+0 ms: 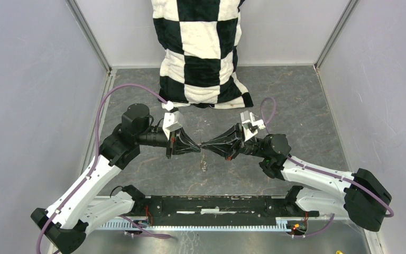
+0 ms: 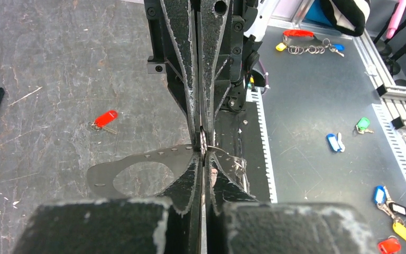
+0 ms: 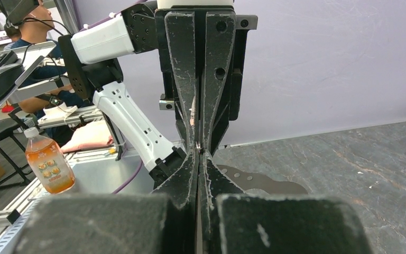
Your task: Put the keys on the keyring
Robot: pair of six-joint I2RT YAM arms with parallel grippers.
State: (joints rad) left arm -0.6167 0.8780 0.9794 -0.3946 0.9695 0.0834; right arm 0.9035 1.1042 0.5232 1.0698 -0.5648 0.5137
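My left gripper point(image 1: 197, 148) point(image 2: 203, 155) and right gripper point(image 1: 206, 146) point(image 3: 197, 152) meet tip to tip above the middle of the grey table point(image 1: 296, 106), and both are shut. A flat grey plate of the keyring point(image 2: 221, 152), with holes in it, hangs at the gripper tips. The right gripper's tips pinch a small ribbed metal piece point(image 2: 203, 141); whether it is a link or a key blade I cannot tell. A red-headed key point(image 2: 104, 119) lies loose on the table beyond the grippers.
A black-and-white checked cloth point(image 1: 203, 53) lies at the back of the table. Grey walls close in the left and right sides. Several spare tagged keys point(image 2: 363, 125) lie on the metal bench point(image 2: 317, 95) at the near side. A bottle point(image 3: 48, 161) stands outside the cell.
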